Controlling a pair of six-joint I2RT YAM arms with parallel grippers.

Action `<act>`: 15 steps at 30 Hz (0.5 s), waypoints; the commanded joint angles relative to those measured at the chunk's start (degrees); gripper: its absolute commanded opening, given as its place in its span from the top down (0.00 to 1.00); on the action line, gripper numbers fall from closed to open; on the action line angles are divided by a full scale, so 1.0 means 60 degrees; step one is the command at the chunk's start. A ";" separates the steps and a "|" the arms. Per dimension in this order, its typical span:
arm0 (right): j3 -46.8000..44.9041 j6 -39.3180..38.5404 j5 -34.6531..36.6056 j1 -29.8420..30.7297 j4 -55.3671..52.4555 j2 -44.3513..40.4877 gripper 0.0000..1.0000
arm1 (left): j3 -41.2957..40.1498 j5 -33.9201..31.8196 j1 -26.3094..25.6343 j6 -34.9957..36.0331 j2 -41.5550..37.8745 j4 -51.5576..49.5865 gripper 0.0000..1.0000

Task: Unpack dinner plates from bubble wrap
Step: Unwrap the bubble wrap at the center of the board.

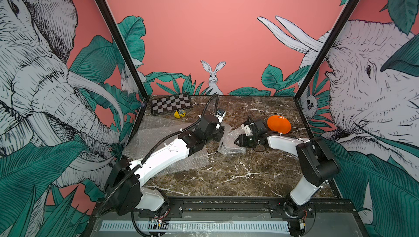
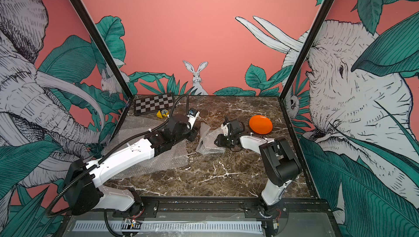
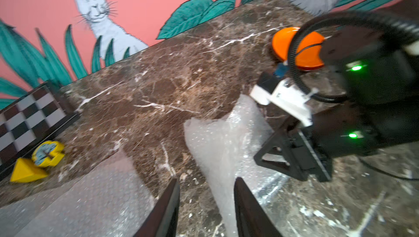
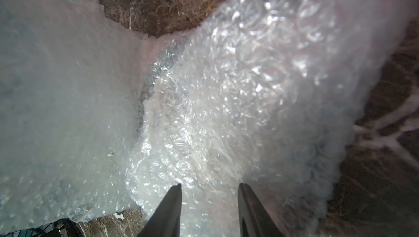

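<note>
The left gripper (image 3: 206,179) has its jaws parted. A thin tail of the crumpled bubble wrap (image 3: 222,147) runs down into the gap and lies against one jaw, with clear space on the other side, so nothing is pinched. This bubble wrap stands up in a loose peak between the two arms, as both top views show (image 1: 227,141) (image 2: 207,139). Its lower part looks whitish, too veiled to see into.

The right gripper (image 4: 210,184) comes at the same bundle from the opposite side. Its jaws stand apart with wrap bunched between them; I cannot tell whether they press on it.

Just behind the right wrist, toward the far right of the table (image 1: 226,174), the orange plate (image 1: 278,124) (image 2: 260,124) lies bare on the marble, apart from the bundle.

Flat sheets (image 1: 158,131) of wrap lie spread under the left arm on the left side of the table. Beyond them, in the far left corner, sit a checkered board (image 1: 171,103) and, just beside it, a small yellow toy (image 1: 179,113).
</note>
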 commanded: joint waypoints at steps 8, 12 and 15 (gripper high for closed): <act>0.0103 -0.0103 0.0033 0.0087 -0.0083 0.0158 0.57 | 0.1019 0.3385 0.0022 -0.0094 0.1364 0.0317 0.60; 0.0088 -0.0100 0.0049 0.0082 -0.0083 0.0139 0.57 | 0.1261 0.3707 0.0022 -0.0082 0.1738 0.0274 0.60; 0.0073 -0.0105 0.0074 0.0087 -0.0091 0.0154 0.57 | 0.1438 0.4294 0.0022 -0.0088 0.2039 0.0312 0.61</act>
